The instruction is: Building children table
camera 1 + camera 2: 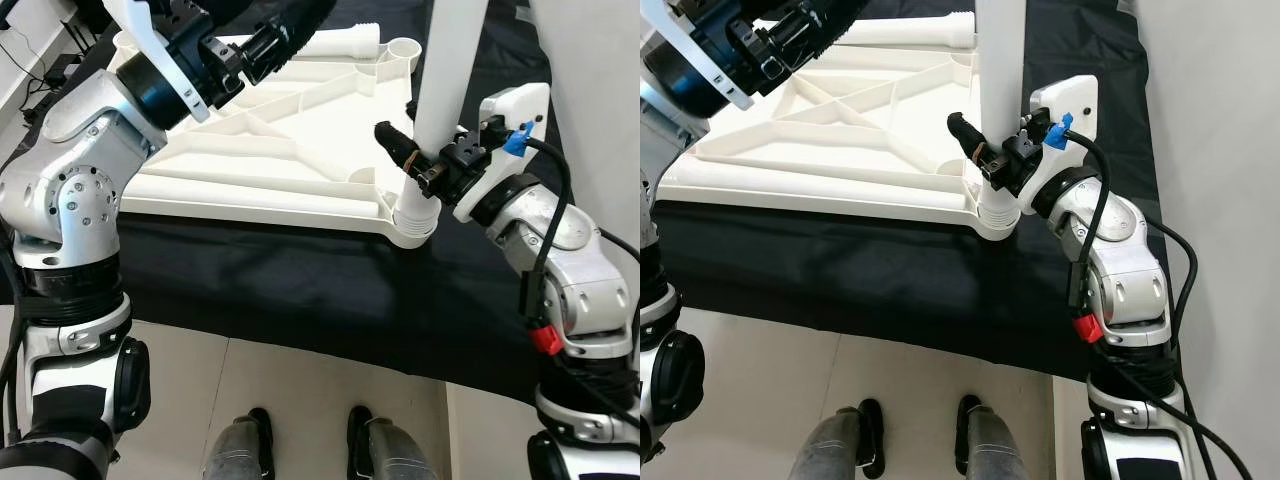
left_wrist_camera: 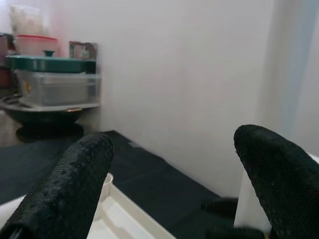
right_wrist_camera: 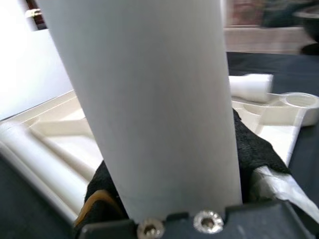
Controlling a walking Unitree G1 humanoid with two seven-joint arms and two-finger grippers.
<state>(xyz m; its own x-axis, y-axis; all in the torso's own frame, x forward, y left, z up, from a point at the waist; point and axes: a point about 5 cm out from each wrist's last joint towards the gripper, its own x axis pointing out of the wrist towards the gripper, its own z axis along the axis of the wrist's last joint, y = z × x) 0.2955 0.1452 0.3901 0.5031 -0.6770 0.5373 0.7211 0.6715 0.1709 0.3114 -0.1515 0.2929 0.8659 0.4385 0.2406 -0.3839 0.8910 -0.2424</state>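
Nearest, a person's two feet (image 1: 310,450) on the pale floor (image 1: 300,370), just short of the edge of the black cloth (image 1: 300,290) that covers the table.

Next, right hand (image 1: 420,160): clamped on a white table leg (image 1: 445,70), low on its shaft. The leg stands upright with its foot seated in the near right corner socket (image 1: 415,222) of the tabletop. The right wrist view shows the black fingers (image 3: 254,149) pressed to either side of the tube.

Beyond, the white plastic tabletop (image 1: 270,150): lying upside down on the cloth, ribs facing up, a round socket at each visible corner. The far right socket (image 1: 402,48) is empty.

Further, left hand (image 1: 262,42): raised over the far side of the tabletop, fingers (image 2: 75,184) spread apart, holding nothing.

Farthest, a second loose leg (image 1: 335,42) lying flat along the tabletop's back edge, beside the empty far socket. In the left wrist view, a shelf of storage boxes (image 2: 50,79) against the wall.

Progress, as I judge it: one leg looks placed in its socket, though I cannot tell whether it is fully pressed home. At least the far right socket is unfilled, two spare legs wait nearby, and the table has not yet been turned upright
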